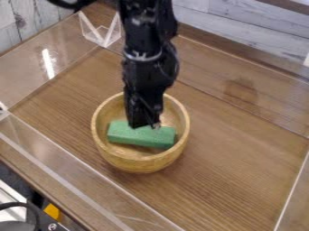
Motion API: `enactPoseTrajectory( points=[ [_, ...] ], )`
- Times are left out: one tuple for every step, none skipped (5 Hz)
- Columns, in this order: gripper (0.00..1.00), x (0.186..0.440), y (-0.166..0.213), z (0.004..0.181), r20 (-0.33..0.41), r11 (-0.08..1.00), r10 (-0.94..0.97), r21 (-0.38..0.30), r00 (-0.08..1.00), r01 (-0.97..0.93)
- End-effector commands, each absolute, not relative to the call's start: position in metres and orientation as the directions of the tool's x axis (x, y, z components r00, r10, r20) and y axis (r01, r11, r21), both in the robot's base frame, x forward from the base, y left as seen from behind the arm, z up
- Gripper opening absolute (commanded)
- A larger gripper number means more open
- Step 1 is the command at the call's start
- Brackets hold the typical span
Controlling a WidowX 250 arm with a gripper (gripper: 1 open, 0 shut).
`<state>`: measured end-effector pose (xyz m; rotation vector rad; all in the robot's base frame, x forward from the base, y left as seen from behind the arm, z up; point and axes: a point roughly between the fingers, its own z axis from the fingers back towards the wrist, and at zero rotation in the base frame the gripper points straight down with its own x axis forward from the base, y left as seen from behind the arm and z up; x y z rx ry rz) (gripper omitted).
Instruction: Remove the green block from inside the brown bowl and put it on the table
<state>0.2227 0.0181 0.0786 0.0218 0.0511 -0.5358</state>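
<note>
The green block (143, 136) lies flat inside the brown bowl (114, 155) on the dark wood-grain counter (229, 135), its near long side and right end clear to see while its far edge is covered by the black arm coming down from the top of the view, where the arm's upper part is cut off. The gripper (143, 123) points straight down over the block with its jaws closed together; the dark fingertips blur into one mass, so whether they touch the block or pinch any part of it cannot be made out
</note>
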Motion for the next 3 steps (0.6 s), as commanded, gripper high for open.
enactPoseTrajectory(
  points=[
    [0.0,0.2317,0.0175,0.1105,0.002,0.875,-0.483,0.041,0.875,0.483],
    [1.0,0.229,0.0181,0.1056,0.008,0.865,-0.501,0.037,0.866,0.5],
    [1.0,0.227,0.02,0.1009,0.002,0.86,-0.51,0.03,0.86,0.51]
  ],
)
